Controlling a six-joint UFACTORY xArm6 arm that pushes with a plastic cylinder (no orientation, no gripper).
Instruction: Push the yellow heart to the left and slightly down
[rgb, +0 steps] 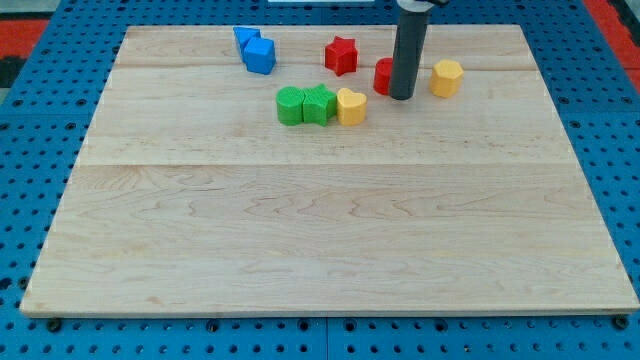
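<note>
The yellow heart (351, 106) lies in the upper middle of the wooden board, touching a green block (320, 104) on its left. Another green block (291, 105) sits just left of that one, so the three form a row. My tip (401, 97) is to the right of the yellow heart, a short gap away, and slightly higher in the view. The rod partly hides a red block (384, 76) right behind it.
A red star (341, 55) lies above the heart. A yellow hexagon-like block (446, 78) lies right of the rod. Two blue blocks (256, 50) sit together at the upper left. The wooden board (320, 240) rests on a blue pegboard.
</note>
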